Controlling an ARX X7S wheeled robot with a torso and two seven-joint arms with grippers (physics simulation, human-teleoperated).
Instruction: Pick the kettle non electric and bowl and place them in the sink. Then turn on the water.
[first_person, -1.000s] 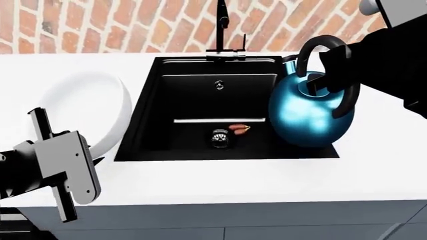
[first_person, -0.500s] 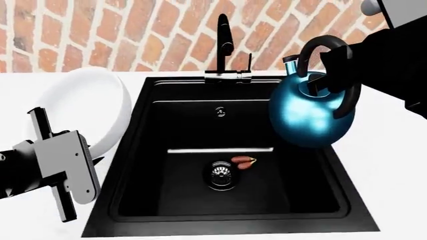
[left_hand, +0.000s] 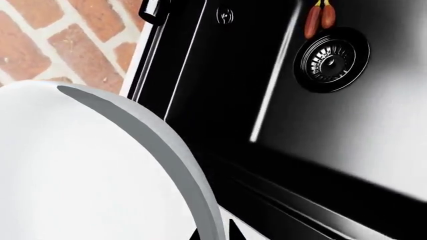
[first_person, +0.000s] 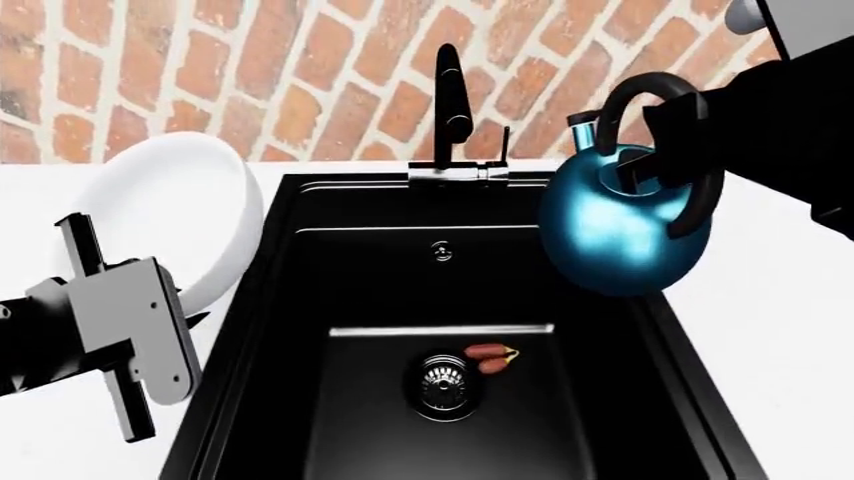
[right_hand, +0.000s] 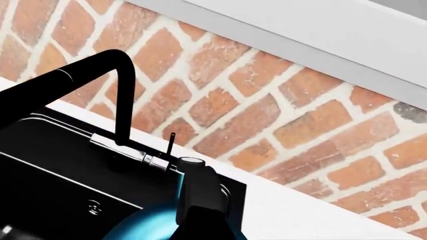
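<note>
With its handle clamped in the right gripper (first_person: 674, 150), the kettle (first_person: 614, 225) should be carried inward over the sink (first_person: 360, 300) below and lowered before release, while the bowl (first_person: 174, 220) is kept gripped by the left gripper (first_person: 187, 300).

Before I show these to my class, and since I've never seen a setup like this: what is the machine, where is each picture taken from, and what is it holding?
These are simulator renders of a two-armed robot at a kitchen counter. The head view looks down from a camera on its head; the other two come from cameras near each gripper.

In the head view, a deep black sink sits in the white counter, with a tall black faucet before a brick wall. No water is running. A small reddish item lies by the drain.

The left gripper carries the white bowl, tilted on edge beside the sink; the left wrist view shows its rim up close. The right gripper holds the teal kettle by its black handle, hanging over the sink's right side. The right wrist view shows the faucet and the kettle's top.
</note>
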